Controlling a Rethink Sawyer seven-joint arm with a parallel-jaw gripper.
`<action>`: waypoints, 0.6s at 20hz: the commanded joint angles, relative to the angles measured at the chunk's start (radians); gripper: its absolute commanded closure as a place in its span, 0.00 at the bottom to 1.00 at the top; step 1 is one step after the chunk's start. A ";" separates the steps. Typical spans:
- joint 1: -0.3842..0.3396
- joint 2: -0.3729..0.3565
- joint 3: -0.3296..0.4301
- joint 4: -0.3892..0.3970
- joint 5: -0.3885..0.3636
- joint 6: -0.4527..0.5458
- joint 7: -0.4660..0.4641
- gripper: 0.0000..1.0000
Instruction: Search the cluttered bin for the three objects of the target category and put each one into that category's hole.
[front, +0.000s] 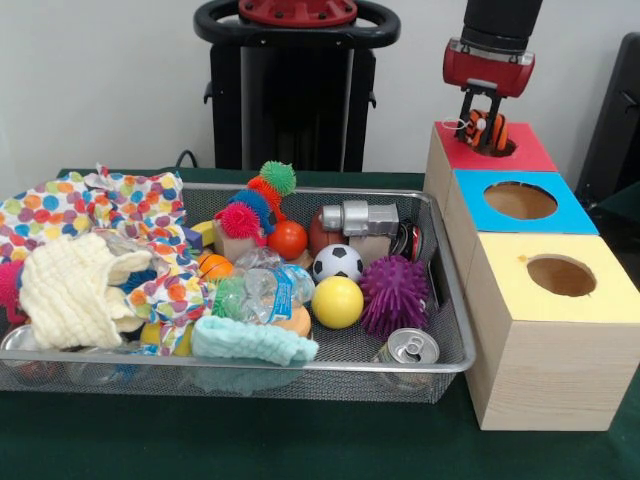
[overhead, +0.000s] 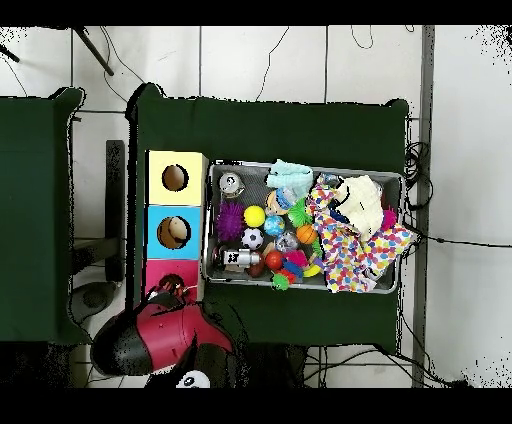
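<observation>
Gripper (front: 484, 128) fingers clamped on orange striped plush toy (front: 486, 127), hanging directly above red-topped hole (front: 497, 147) for drop-in. Wire mesh bin (front: 452, 352) beside red-topped hole holds remaining clutter to search.

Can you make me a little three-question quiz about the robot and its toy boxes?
1. True or false: the tool holds an orange striped plush toy over the red-topped hole.
2. Which box top lies between the other two? A red, B blue, C yellow.
3. Fill in: the soccer ball sits beside a purple spiky ____ in the wire bin.

Key: 1 true; 2 B, the blue-topped hole; 3 ball.
</observation>
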 joint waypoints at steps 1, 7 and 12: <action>0.000 0.029 0.047 0.066 0.045 -0.028 0.144 1.00; 0.025 0.040 0.028 0.047 0.051 -0.017 0.144 1.00; 0.010 0.044 0.032 0.036 0.046 -0.010 0.123 1.00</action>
